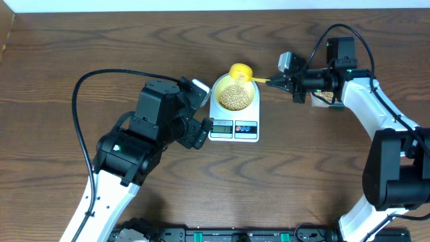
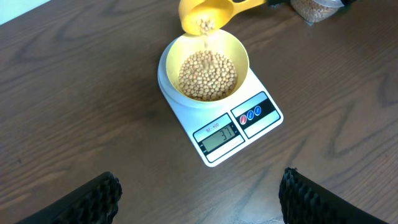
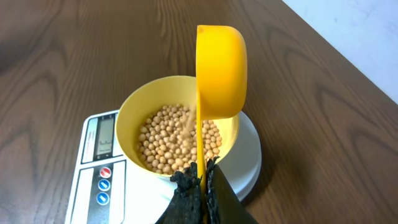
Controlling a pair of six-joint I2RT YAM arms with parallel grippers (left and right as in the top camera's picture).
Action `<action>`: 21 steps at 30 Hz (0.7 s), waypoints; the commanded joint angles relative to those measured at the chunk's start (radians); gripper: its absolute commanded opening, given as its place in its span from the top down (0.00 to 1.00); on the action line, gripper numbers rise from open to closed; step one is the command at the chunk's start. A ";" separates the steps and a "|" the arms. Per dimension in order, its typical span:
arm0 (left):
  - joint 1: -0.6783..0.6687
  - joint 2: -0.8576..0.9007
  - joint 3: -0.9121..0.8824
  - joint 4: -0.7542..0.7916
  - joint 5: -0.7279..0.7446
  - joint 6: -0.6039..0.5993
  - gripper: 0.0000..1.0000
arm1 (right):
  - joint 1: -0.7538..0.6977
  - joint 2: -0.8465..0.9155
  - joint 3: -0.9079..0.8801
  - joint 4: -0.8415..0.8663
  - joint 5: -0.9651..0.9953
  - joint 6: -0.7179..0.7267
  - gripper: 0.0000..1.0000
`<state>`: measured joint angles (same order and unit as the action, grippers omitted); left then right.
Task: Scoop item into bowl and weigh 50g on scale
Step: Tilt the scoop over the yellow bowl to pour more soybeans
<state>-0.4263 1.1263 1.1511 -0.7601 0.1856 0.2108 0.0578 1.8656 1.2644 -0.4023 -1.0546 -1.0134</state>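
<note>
The dark wooden table (image 1: 80,40) carries the white scale (image 1: 234,128) and, to its right, a clear tub (image 2: 314,9).

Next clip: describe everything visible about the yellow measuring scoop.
The scoop is bright yellow and plastic-looking: a round cup on a long flat handle. It is tipped on its side over the rim of the bowl, mouth turned toward it, with beans spilling from the cup into the bowl. The right gripper is shut on the handle, holding it edge-up. Nothing else seems to touch it; it appears to hang clear of the bowl's rim.
</note>
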 commanded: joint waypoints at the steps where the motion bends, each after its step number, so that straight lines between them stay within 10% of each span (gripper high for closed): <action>1: 0.004 0.003 0.001 -0.003 0.009 0.010 0.17 | 0.009 0.011 -0.003 0.006 -0.010 -0.038 0.99; 14: 0.005 0.003 0.001 -0.003 0.009 0.010 0.16 | 0.010 0.011 -0.003 0.104 -0.010 -0.083 0.99; 21: 0.005 0.003 0.001 -0.003 0.009 0.010 0.17 | 0.009 0.004 -0.002 0.113 -0.030 0.123 0.99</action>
<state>-0.4263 1.1263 1.1511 -0.7601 0.1856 0.2108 0.0624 1.8656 1.2640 -0.2974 -1.0462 -1.0142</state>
